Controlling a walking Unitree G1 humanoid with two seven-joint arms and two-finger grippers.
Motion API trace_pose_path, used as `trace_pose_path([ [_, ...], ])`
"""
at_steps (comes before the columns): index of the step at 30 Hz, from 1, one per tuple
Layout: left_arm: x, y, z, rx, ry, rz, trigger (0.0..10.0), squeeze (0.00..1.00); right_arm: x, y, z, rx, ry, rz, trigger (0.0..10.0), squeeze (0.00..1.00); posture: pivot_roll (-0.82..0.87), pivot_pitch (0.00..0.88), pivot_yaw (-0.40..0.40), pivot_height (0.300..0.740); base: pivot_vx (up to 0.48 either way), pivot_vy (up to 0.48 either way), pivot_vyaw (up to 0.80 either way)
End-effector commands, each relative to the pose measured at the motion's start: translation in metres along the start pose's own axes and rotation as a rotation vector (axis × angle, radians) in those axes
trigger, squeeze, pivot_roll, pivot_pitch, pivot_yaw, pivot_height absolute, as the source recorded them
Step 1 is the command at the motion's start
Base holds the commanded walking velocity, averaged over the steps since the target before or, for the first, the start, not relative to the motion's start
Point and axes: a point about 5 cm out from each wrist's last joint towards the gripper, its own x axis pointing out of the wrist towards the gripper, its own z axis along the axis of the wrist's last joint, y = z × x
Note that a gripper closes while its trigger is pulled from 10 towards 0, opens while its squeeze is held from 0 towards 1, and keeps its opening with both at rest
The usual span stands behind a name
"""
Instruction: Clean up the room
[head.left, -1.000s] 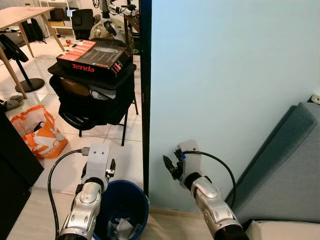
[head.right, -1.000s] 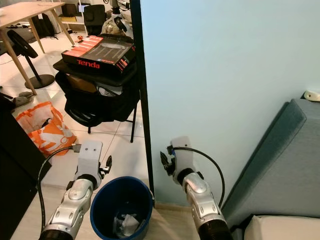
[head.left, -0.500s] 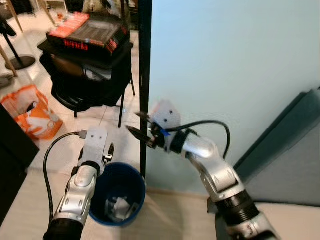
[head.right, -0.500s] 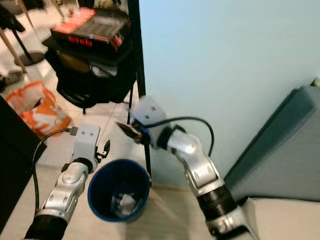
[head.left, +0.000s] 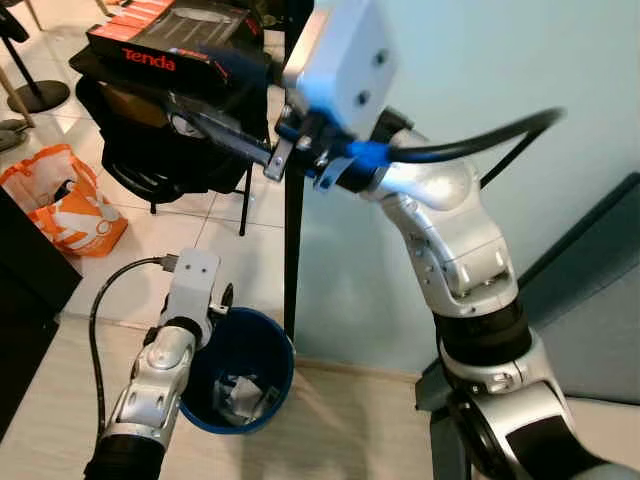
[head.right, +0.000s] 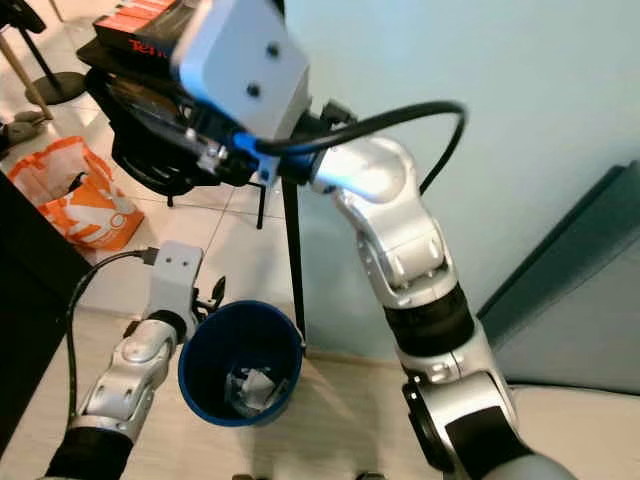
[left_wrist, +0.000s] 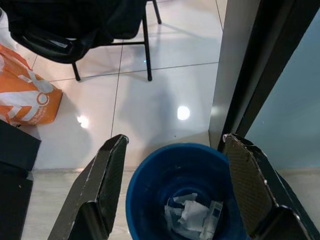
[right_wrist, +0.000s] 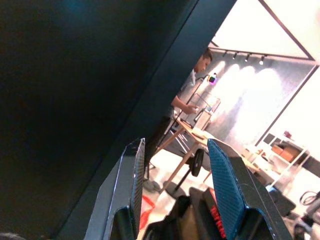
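Note:
A blue bin (head.left: 262, 352) stands on the floor by the black door frame, with crumpled white paper (left_wrist: 192, 217) at its bottom. My left gripper (left_wrist: 175, 142) hangs just above the bin's near rim, fingers spread wide and empty. My right gripper (head.left: 225, 100) is raised high in front of the camera and points left toward the chair. In the right wrist view its fingers (right_wrist: 227, 185) stand apart with nothing between them.
A black chair (head.left: 175, 160) piled with a bag and a red-and-black Tenda box (head.left: 165, 40) stands beyond the bin. An orange bag (head.left: 60, 205) lies on the tiles. A black post (head.left: 292, 250) edges the pale blue wall. Grey sofa (head.left: 600, 300) at right. A person (right_wrist: 192, 85) stands far off.
My right arm has swung up from low beside the wall to head height, pointing left. The left arm stays by the bin. The camera has tilted down and shifted.

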Motion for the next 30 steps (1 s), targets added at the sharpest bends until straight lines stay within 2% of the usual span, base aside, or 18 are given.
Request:
trace_pose_path([
  [1, -0.004, 0.003, -0.006, -0.001, 0.033, -0.004, 10.0, 0.0, 0.005, -0.015, 0.025, -0.072, -0.076, 0.004, 10.0, 0.0, 0.01, 0.277, -0.026, 0.74, 0.0, 0.0, 0.0],
  [6, -0.007, 0.005, -0.007, 0.0, 0.038, -0.003, 10.0, 0.0, 0.009, -0.024, 0.037, -0.107, -0.096, 0.006, 10.0, 0.0, 0.01, 0.278, -0.027, 0.74, 0.0, 0.0, 0.0],
  [13, -0.01, 0.008, -0.008, 0.001, 0.048, 0.004, 10.0, 0.0, 0.011, -0.034, 0.043, -0.174, -0.066, 0.015, 10.0, 0.0, 0.02, 0.29, -0.032, 0.74, 0.0, 0.0, 0.0],
  [15, -0.01, 0.009, -0.008, 0.002, 0.049, 0.004, 10.0, 0.0, 0.019, -0.029, 0.035, -0.17, -0.053, 0.018, 10.0, 0.0, 0.02, 0.291, -0.031, 0.74, 0.0, 0.0, 0.0],
  [19, -0.01, 0.01, -0.007, 0.002, 0.05, 0.003, 10.0, 0.0, 0.023, -0.028, 0.03, -0.174, -0.041, 0.014, 10.0, 0.0, 0.02, 0.29, -0.031, 0.74, 0.0, 0.0, 0.0],
  [27, -0.01, 0.009, -0.007, 0.01, 0.053, -0.003, 10.0, 0.0, 0.027, -0.026, 0.026, -0.157, -0.041, 0.018, 10.0, 0.0, 0.02, 0.292, -0.029, 0.74, 0.0, 0.0, 0.0],
  [30, -0.009, 0.009, -0.007, 0.017, 0.053, -0.007, 10.0, 0.0, 0.039, -0.017, 0.027, -0.176, -0.048, 0.064, 10.0, 0.0, 0.02, 0.29, -0.028, 0.74, 0.0, 0.0, 0.0],
])
